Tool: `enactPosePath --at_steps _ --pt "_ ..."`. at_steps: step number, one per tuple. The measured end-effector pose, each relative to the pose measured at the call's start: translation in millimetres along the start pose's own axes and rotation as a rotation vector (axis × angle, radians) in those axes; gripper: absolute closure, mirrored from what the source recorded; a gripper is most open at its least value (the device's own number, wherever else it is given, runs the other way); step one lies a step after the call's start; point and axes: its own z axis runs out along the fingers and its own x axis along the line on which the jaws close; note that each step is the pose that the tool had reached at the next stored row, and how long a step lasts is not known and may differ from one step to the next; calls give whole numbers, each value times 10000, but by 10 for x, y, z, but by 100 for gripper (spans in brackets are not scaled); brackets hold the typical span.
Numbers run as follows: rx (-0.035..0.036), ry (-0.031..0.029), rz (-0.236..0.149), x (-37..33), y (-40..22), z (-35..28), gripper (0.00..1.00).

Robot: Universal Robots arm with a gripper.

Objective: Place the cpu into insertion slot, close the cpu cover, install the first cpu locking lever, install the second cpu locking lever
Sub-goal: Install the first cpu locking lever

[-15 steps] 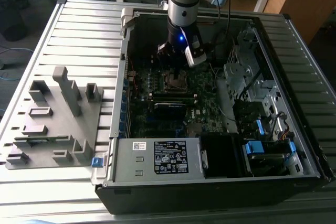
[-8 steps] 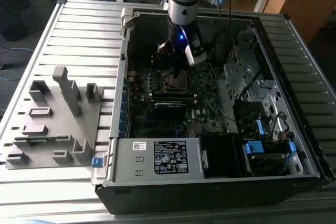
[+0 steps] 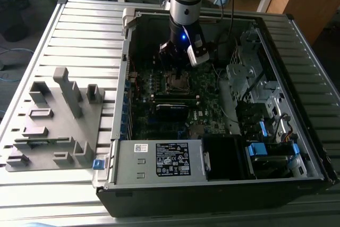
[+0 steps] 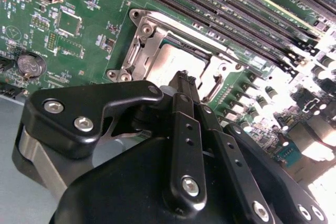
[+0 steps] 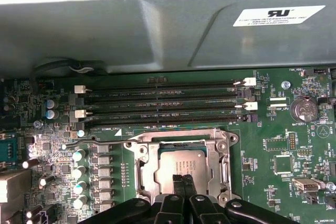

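Note:
The cpu (image 5: pixel 181 163) lies flat in the insertion slot (image 5: pixel 140 167), its silver-tan face up. The silvery cpu cover (image 5: pixel 181 139) frames it and looks laid down over the socket. A thin wire locking lever (image 5: pixel 97 141) runs out from one corner of the socket across the board. My gripper (image 5: pixel 183 182) is shut, its black fingertips together just over the edge of the cpu's face, with nothing seen between them. In the second wrist view the gripper (image 4: pixel 184 80) points at the cpu (image 4: pixel 173 59). In the exterior view the gripper (image 3: pixel 174 62) hangs just above the socket (image 3: pixel 177 82).
Long black memory slots (image 5: pixel 163 100) run beside the socket, below the grey case wall (image 5: pixel 157 30). Capacitors (image 5: pixel 79 171) and a coin battery (image 5: pixel 303 109) flank it. The exterior view shows a power supply (image 3: pixel 159 160), drive bays (image 3: pixel 255 83) and a grey fixture tray (image 3: pixel 53 120) outside the case.

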Motion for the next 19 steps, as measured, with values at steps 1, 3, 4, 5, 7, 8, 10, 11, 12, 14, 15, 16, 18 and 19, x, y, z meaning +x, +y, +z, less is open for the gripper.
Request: enactPosePath --at_steps 1,3,4,5,7,8,10,11,12,14,15,16,18,19 --pt "1 0 0 0 0 -1 89" --pt "1 0 0 0 0 -2 89" --pt "3 1 0 0 0 -5 89" --pt "5 2 0 0 0 -8 89" --pt "1 0 0 0 1 -17 89" --pt "1 0 0 0 1 -21 89" --pt "2 1 0 -1 1 -29 89" --pt "2 1 0 -1 1 -33 89" --pt "1 0 0 -1 2 -38 89" --pt "0 0 0 -1 2 -47 89" --pt "0 0 0 -1 2 -50 89" --pt "-1 -1 0 -2 3 -52 89" --pt "0 0 0 -2 3 -61 89" --pt "0 0 0 -2 3 -61 89"
